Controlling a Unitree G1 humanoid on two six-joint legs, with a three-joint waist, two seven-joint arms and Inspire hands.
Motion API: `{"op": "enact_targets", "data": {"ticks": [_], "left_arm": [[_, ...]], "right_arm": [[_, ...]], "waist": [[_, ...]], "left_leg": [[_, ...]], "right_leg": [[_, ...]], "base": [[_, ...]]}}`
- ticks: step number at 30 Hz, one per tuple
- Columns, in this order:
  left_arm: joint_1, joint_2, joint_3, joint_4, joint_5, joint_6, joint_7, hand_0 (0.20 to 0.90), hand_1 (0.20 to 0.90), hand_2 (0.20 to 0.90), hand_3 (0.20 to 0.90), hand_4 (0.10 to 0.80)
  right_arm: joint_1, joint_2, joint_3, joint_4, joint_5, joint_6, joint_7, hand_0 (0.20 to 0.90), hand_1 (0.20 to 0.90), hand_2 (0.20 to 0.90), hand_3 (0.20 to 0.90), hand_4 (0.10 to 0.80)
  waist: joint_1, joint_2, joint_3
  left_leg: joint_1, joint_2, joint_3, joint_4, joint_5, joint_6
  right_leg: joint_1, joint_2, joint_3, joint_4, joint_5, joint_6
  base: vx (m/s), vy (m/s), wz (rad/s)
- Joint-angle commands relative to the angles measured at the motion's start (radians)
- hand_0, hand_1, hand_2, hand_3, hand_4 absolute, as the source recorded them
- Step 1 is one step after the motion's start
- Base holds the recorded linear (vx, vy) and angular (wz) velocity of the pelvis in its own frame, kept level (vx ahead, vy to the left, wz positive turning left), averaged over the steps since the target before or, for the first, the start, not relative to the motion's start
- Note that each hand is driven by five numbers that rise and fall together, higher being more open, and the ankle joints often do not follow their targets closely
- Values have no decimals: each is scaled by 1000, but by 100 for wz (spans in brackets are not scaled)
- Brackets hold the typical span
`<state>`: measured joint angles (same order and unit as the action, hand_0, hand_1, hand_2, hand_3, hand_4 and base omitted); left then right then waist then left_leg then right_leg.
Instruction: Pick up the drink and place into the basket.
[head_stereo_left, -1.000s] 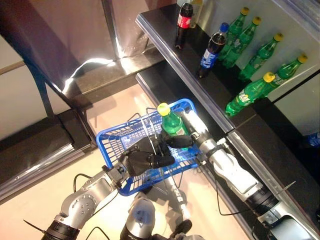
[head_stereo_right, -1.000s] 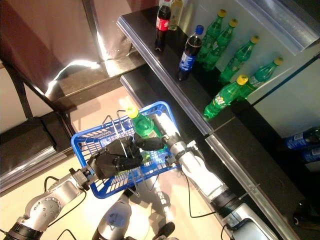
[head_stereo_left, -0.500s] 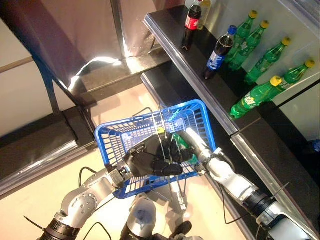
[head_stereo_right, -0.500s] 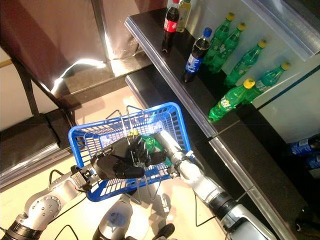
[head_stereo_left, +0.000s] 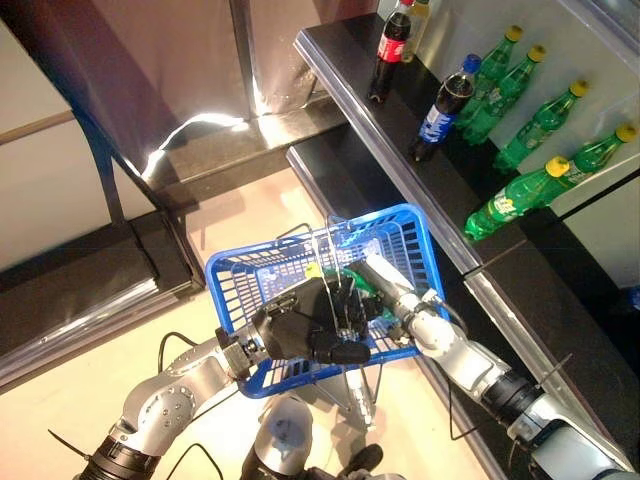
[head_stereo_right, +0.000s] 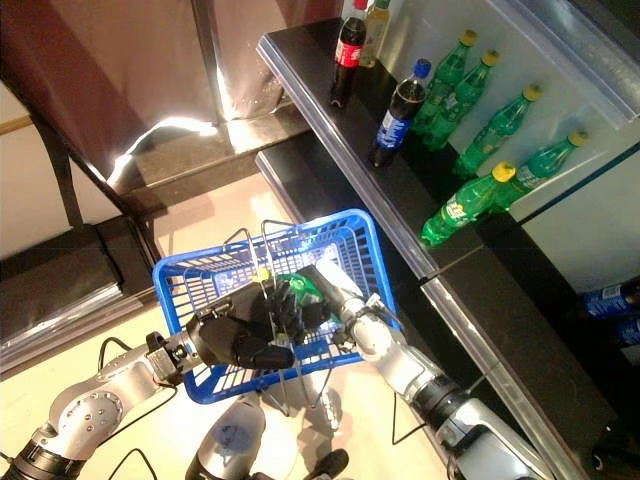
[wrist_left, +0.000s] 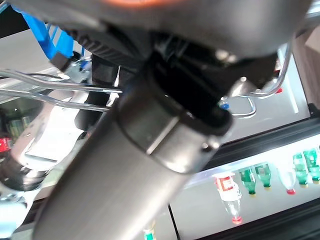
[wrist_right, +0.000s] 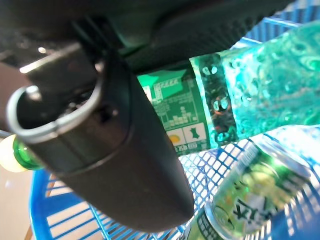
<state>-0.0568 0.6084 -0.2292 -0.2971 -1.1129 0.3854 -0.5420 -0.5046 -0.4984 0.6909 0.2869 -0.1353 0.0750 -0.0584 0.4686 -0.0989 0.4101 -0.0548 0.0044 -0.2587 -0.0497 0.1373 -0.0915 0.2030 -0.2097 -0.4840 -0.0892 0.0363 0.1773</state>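
— So where is the green bottle (wrist_right: 260, 95) at?
— Down inside the blue basket (head_stereo_left: 236, 275), lying tilted above a green can (wrist_right: 245, 200), the right hand (head_stereo_right: 318, 285) wrapped round it.
— And the left hand (head_stereo_left: 300, 330)?
— Clenched on the wire handles (head_stereo_left: 328, 262). More drinks stand on the dark shelf (head_stereo_left: 350, 75) behind.

Looks like a shop / mock retail setup. Dark shelf (head_stereo_left: 400, 130) w/ stepped ledge runs up and to the right of the hands, stocked w/ rows of drinks: green bottles (head_stereo_left: 520, 195), cola bottles (head_stereo_left: 441, 100). Blue wire shopping basket (head_stereo_left: 400, 225) w/ metal handles at the hands, a drink can (wrist_right: 250, 192) already inside.
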Motion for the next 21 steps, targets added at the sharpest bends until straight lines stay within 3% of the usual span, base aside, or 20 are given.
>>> {"op": "enact_targets", "data": {"ticks": [1,21], "left_arm": [[-133,-138,-99,-252,-119,-125,-229,300,300,300,200,100],[-184,-151,-147,-238,-123,-108,-272,300,300,300,200,100]], "right_arm": [[-88,46,88,-12,-78,-61,-18,300,300,300,200,100],[-215,108,192,119,-285,-21,29,300,300,300,200,100]], "waist": [[3,-4,-333],[32,-5,-346]], "left_leg": [[59,-19,-40,-38,-54,18],[55,-30,-62,-38,-51,19]], "right_leg": [[20,22,-7,12,2,-14],[21,23,-28,11,5,-16]], "base": [[0,0,0],[1,-1,2]]}}
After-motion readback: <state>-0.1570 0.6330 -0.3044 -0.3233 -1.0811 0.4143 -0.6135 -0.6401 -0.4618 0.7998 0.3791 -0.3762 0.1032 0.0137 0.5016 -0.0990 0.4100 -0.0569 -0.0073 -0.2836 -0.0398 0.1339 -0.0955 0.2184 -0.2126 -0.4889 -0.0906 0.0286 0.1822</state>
